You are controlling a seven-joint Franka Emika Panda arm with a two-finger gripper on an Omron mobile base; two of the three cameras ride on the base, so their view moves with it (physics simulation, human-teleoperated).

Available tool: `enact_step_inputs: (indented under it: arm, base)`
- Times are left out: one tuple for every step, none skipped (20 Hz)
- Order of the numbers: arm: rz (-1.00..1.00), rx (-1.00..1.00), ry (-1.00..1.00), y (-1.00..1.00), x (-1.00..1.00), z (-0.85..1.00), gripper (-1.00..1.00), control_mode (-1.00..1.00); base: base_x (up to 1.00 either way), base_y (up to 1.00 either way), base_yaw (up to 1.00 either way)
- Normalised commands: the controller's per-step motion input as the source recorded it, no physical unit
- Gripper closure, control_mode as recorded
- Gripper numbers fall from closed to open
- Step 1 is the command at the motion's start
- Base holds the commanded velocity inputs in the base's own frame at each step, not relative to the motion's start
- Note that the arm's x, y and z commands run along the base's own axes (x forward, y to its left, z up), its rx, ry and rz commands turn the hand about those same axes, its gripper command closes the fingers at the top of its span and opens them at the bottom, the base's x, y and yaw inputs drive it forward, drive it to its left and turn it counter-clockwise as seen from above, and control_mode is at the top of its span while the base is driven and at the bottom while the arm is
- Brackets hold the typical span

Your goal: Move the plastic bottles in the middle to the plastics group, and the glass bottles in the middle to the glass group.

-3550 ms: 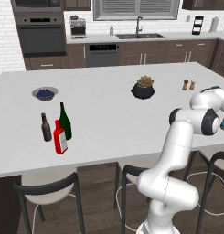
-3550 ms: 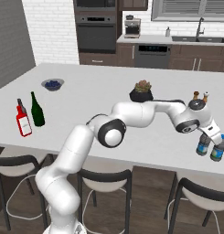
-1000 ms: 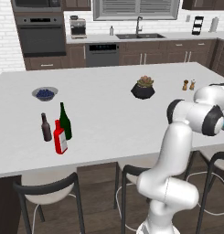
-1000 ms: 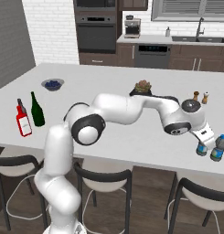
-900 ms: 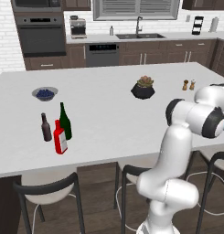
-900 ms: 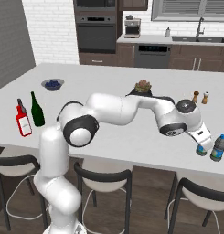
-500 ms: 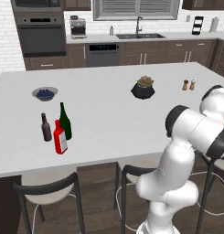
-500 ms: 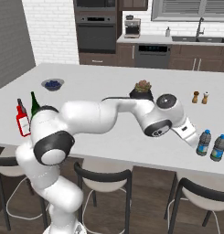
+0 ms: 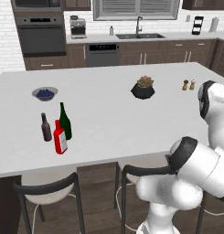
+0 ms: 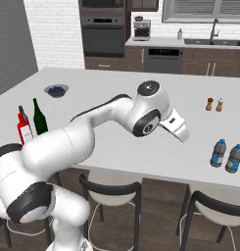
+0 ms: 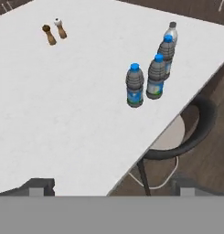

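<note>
The end effector (image 10: 180,131) stood wide open and empty above the white bench (image 10: 111,98), having swung back from the plastics group over the last second. Four small clear plastic bottles with blue or grey caps (image 11: 152,73) stood clustered near the bench's right edge. Farther left, the red flat-sided glass bottle (image 9: 60,139) stood against the dark green wine bottle (image 9: 65,121) and brown bottle (image 9: 46,128). Sorting therefore appeared complete.
</note>
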Motion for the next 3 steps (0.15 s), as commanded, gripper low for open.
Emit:
enact_step_inputs:
  arm:
    - [0.3,-0.02,0.1,1.0,-0.62,0.61,-1.0,-1.0]
    - [0.3,-0.02,0.09,1.0,-0.67,0.59,-1.0,-1.0]
    - [0.29,-0.02,0.04,1.0,-0.73,0.53,-1.0,-1.0]
  base:
    - [0.0,0.0,0.0]
    - [0.0,0.0,0.0]
    - [0.0,0.0,0.0]
